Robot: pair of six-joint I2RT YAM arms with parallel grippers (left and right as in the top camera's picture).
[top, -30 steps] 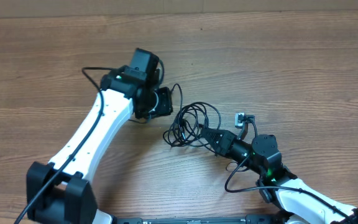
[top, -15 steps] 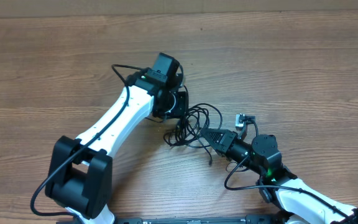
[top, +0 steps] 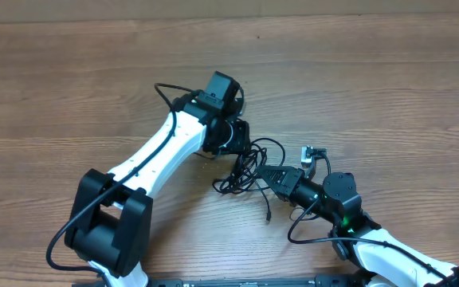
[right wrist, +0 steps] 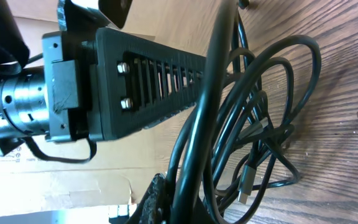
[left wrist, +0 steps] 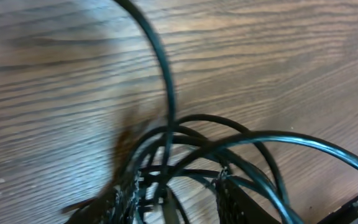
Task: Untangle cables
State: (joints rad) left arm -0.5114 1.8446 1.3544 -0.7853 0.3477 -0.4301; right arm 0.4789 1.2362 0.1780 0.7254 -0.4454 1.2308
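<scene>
Looking down on a wooden counter (top: 389, 80), a small tangle of thin black cables (top: 244, 166) lies mid-counter between two robot arms. The right hand (top: 271, 177), at the tangle's right edge, is clenched on one strand. The left hand (top: 237, 143) sits over the far-left loops, its fingers (left wrist: 118, 200) parted with several strands between them. Risk: if the left hand closes on more than one strand and pulls, the knot could tighten, or the bundle could drag out of the right hand.

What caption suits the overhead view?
The left pincer and right pincer reach into a tangle of black cables on a wooden table, the right one shut on a strand.
</scene>
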